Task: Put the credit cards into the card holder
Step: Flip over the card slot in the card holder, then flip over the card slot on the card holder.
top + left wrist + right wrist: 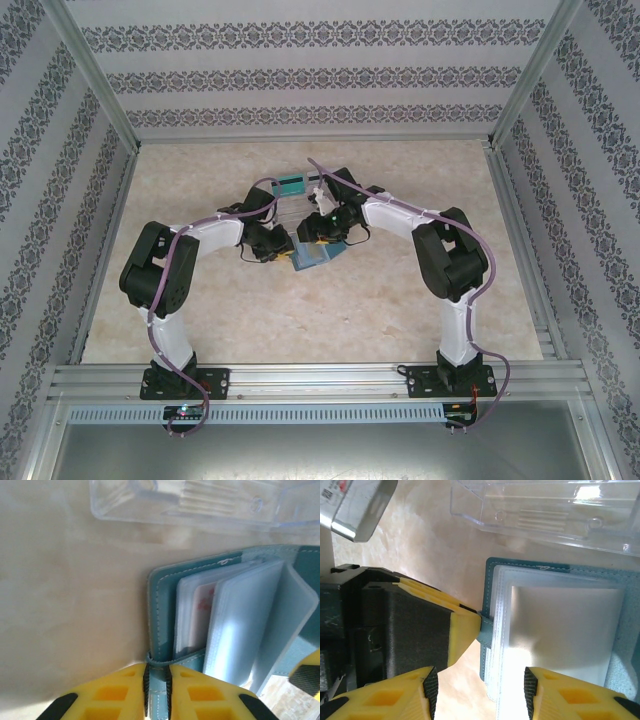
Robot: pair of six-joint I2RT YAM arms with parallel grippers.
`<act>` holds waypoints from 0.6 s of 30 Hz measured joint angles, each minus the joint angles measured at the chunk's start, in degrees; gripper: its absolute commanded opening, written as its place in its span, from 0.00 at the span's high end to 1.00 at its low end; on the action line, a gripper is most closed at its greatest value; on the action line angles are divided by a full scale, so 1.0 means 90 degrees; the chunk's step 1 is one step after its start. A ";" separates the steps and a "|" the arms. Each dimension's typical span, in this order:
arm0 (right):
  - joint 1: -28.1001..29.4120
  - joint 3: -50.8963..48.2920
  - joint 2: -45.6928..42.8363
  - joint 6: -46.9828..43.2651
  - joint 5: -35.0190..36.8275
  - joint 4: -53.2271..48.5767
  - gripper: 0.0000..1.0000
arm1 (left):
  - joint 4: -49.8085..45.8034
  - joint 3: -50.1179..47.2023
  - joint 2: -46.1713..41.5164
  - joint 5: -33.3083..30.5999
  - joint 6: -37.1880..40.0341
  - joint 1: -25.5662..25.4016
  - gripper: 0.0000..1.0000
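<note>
Kim: Yellow pads (120,692) of left gripper (157,680) nearest the lens in left wrist view, pinched together on clasp tab (157,662) of card holder (161,600). Card holder open, just ahead, sleeves fanned rightward. Pale card (202,602) with red print, apparently, inside one sleeve. Clear tray (190,502) beyond.

Ravi: Right wrist view?

Kim: Right gripper (480,685) spread apart, gripping nothing, poised over the sleeve stack. Card holder straight ahead, long axis across the frame, tab edge toward left gripper. Sleeve mouth direction: cannot tell.

Ravi: Top view?

Kim: Card holder mid-table between both grippers, long axis slightly skewed. Teal and greyish credit cards (292,184) farther back, in the far end of the clear tray, long axis left-right, well apart from card holder. Judgement: fetch better suited to the free right gripper, left gripper anchoring.
</note>
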 measured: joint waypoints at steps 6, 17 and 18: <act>-0.0015 0.0000 -0.0053 -0.0002 0.0005 -0.0044 0.48 | -0.0002 -0.0019 -0.0010 -0.0002 0.0002 0.0000 0.86; 0.0287 0.0194 -0.0491 -0.0158 0.0376 -0.0425 0.43 | -0.0005 -0.0017 -0.0056 -0.0005 0.0010 0.0000 0.87; 0.0342 0.0219 -0.0483 -0.0187 0.0561 -0.0510 0.42 | -0.0005 -0.0017 -0.0058 -0.0005 0.0019 0.0000 0.87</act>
